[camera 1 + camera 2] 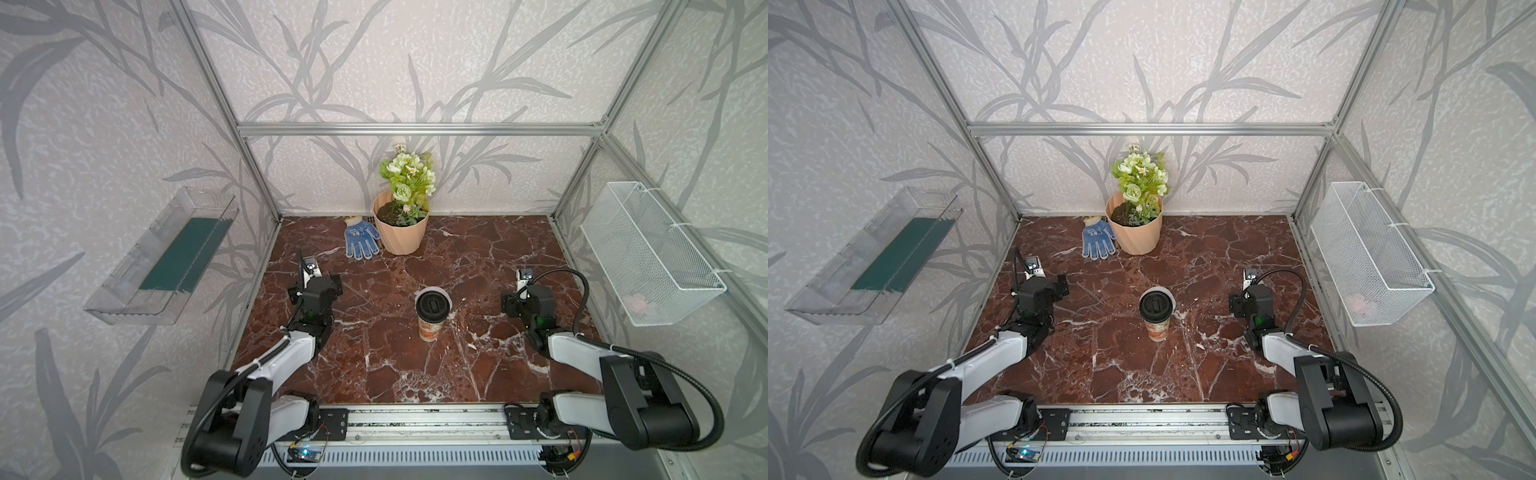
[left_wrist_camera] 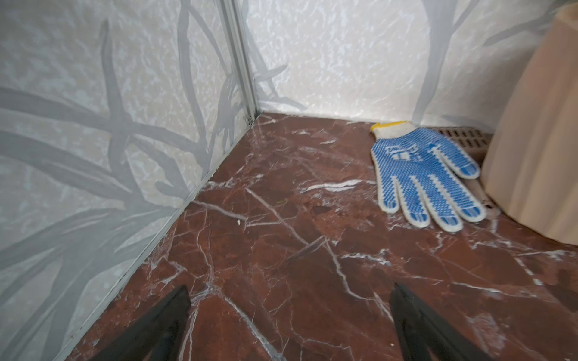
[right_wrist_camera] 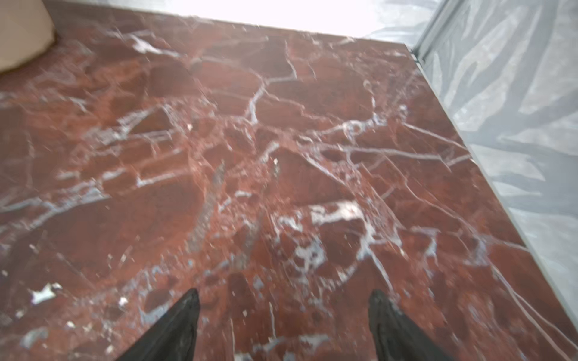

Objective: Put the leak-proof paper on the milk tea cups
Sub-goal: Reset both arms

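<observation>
**At table centre: a lidded cup between two empty grippers**

At the middle of the red-brown marble table [image 1: 374,365] stands the milk tea cup [image 1: 429,330], upright and white, with an orange-red band near its base. A black lid [image 1: 432,305] sits on its mouth. The leak-proof paper [image 1: 434,288] shows in both top views only as a thin pale crescent. It projects from under the lid on the far and right sides.

The left gripper [image 2: 291,289] is well apart from the cup on its left and points toward the far left corner. Its wrist view shows two black fingertips spread wide, with bare marble between them. The right gripper [image 3: 284,292] is well apart on the cup's right. Its jaws are likewise spread wide over bare marble and hold nothing; that view is blurred.

Against the back wall, a peach ribbed flower pot [image 1: 401,239] holds green and white flowers. A blue dotted glove [image 1: 361,241] lies flat just beside the pot on its left. A clear tray [image 1: 166,266] hangs on the left wall and a white mesh basket [image 1: 652,257] on the right wall.
</observation>
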Tool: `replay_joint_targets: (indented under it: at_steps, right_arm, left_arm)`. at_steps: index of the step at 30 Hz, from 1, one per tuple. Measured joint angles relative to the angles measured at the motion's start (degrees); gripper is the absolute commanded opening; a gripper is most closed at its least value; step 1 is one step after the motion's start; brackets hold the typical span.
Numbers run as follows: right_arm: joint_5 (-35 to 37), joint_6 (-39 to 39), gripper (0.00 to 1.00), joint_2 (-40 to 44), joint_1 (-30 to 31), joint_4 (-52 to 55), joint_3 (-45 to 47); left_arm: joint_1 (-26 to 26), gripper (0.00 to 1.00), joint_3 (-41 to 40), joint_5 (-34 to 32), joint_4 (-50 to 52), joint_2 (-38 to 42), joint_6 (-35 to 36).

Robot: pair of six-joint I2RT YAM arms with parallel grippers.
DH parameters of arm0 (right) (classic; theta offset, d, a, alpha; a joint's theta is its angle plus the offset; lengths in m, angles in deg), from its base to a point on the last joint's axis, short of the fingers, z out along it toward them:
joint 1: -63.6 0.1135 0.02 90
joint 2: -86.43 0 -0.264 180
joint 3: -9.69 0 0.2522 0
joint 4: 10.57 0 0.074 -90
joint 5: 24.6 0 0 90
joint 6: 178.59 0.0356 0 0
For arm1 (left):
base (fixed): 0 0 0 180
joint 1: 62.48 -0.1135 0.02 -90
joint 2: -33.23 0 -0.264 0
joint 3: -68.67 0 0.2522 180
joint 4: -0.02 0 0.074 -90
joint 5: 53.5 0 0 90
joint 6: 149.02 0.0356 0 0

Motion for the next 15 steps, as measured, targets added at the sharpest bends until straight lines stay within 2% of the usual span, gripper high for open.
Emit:
replay_joint_targets:
  at_steps: [6,8,9,10,12,15]
  right_arm:
    - [-4.7,-0.4,0.86,-13.0,-0.9,-15.4,-0.3]
    - [-5.4,-0.4,0.89,-13.7,-1.0,-14.8,-0.4]
    - [-5.7,-0.6,0.96,-13.3,-1.0,-14.3,-0.5]
    - [-5.9,-0.5,0.99,-13.1,-1.0,-14.4,-0.9]
    - [-6.3,-0.9,0.99,-13.1,-1.0,-15.7,-1.4]
    - [-6.7,-1.1,0.99,-13.1,-1.0,-16.8,-1.5]
  left_arm:
    - [-3.8,0.99,-5.0,3.7,-13.0,-8.4,2.3]
    - [-5.3,0.99,-5.2,5.4,-17.5,-11.0,2.3]
    - [-5.8,0.99,-5.2,6.0,-20.0,-12.5,2.3]
    - [-6.4,1.00,-5.5,6.4,-24.2,-15.0,2.3]
    - [-7.0,1.00,-6.5,7.1,-27.8,-18.1,2.1]
    - [-7.8,0.99,-6.4,7.8,-25.6,-17.4,1.3]
